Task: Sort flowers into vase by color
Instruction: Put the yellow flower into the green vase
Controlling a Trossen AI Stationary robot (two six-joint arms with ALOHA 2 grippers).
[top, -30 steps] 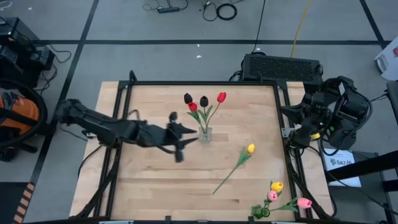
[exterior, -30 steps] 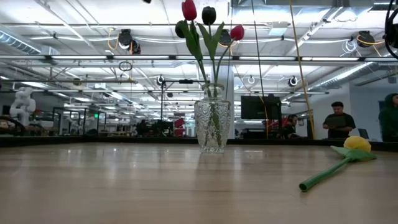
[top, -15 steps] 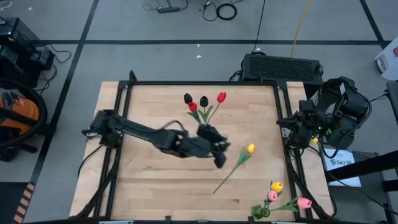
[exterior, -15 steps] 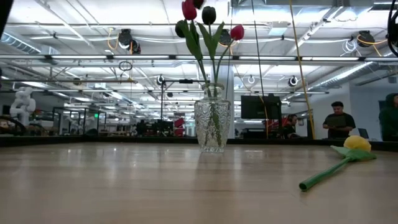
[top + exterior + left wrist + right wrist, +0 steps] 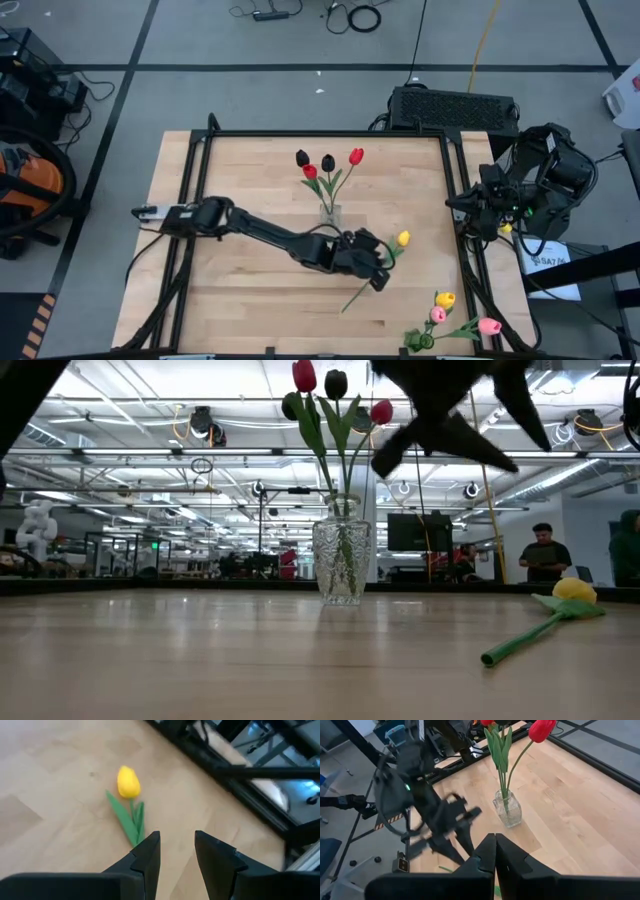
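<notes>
A clear glass vase stands mid-table and holds two red and two black tulips by their stems. A yellow tulip lies flat on the wood to its right, with the stem running toward the near edge. My left gripper is open and hovers above that stem. In the left wrist view its fingers stand just short of the leaves, with the yellow head ahead. My right gripper is shut and waits at the table's right side.
One yellow tulip and two pink tulips lie in a bunch at the near right corner. A black frame rims the table. People stand in the room far behind. Bare wood lies left of the vase.
My left arm has swept from beside the vase toward the table's right and near side. Its gripper now hangs over the yellow tulip's stem. It has also come into the low view from above. The flowers and the vase have not moved.
</notes>
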